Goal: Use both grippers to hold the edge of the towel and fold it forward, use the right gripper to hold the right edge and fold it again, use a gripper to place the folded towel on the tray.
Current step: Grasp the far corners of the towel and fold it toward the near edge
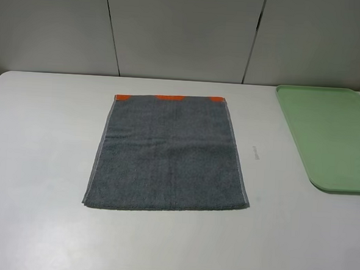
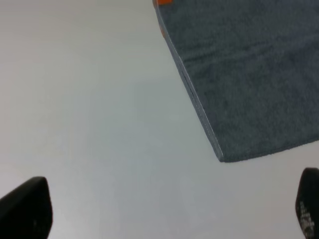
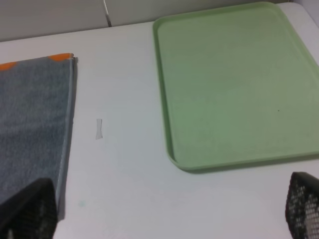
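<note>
On the tabletop [image 1: 37,163], towel [image 1: 170,153] lies flat, apart from tray [image 1: 332,138]; I see left gripper [image 2: 167,206] and right gripper [image 3: 165,206] released, empty.

This looks like a lab test bench rather than a home. A plain white table [image 1: 37,163] fills the frame, and pale wall panels [image 1: 180,31] with dark seams run across the top.

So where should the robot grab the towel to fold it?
Probably the near edge of the towel, the plain grey one opposite the orange marks. The towel lies flat on the table, so come in low from the near side. Put the left tool at the left corner and the right tool at the right corner. Both tools are open.
</note>
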Controlling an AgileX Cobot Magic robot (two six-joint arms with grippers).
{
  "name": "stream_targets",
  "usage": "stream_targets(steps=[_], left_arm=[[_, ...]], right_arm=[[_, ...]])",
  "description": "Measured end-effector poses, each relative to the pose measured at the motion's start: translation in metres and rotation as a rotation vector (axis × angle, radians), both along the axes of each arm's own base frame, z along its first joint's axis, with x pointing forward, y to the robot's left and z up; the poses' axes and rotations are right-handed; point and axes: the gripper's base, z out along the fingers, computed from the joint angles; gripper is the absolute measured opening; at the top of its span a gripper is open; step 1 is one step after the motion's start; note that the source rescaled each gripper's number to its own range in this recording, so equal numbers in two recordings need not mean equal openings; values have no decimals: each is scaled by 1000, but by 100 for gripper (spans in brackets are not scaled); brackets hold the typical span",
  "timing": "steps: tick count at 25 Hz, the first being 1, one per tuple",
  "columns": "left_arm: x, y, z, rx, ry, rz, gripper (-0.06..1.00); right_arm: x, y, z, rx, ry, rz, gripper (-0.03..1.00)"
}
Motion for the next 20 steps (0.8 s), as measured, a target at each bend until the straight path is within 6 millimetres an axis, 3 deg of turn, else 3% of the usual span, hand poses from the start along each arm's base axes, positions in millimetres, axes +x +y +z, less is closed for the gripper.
stream_targets(steps=[20], left_arm=[[0, 0, 0, 0, 0, 0, 98]], right_arm=[[0, 0, 0, 0, 0, 0, 100]])
